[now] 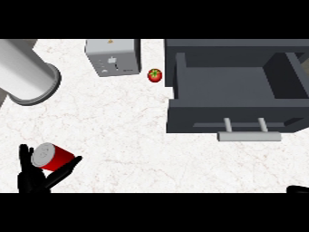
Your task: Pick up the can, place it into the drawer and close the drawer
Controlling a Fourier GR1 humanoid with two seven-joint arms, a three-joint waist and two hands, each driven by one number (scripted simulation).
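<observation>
Scene: a view looking steeply down on a pale marbled counter [137,149] that fills most of the frame.
Can: a red can [51,157] with a silver end sits in the lower left of the frame. It stands upright, with the silver end facing up, and it is between the open fingers and thumb of the left hand, well apart from the drawer.
Left hand: the black left hand [33,181] comes up from the lower left edge. Its fingers rise along the can's left side and its thumb reaches along the can's lower right side, so the hand is open around the can.
Right hand: only a thin black sliver of the right hand [306,189] shows at the lower right corner. I cannot tell how it is set.
Drawer: a dark grey drawer [240,115] stands pulled open in the upper right of the frame, its inner floor and walls in plain sight.
Handle: a light grey bar handle [248,136] juts from the drawer's front toward the lower edge, on two short posts.
Toaster: a silver toaster [113,58] stands at the upper middle, left of the drawer.
Tomato: a small red tomato [155,75] lies between the toaster and the drawer, near both.
Cylinder: a large pale grey cylinder [19,70] slants across the upper left corner.
</observation>
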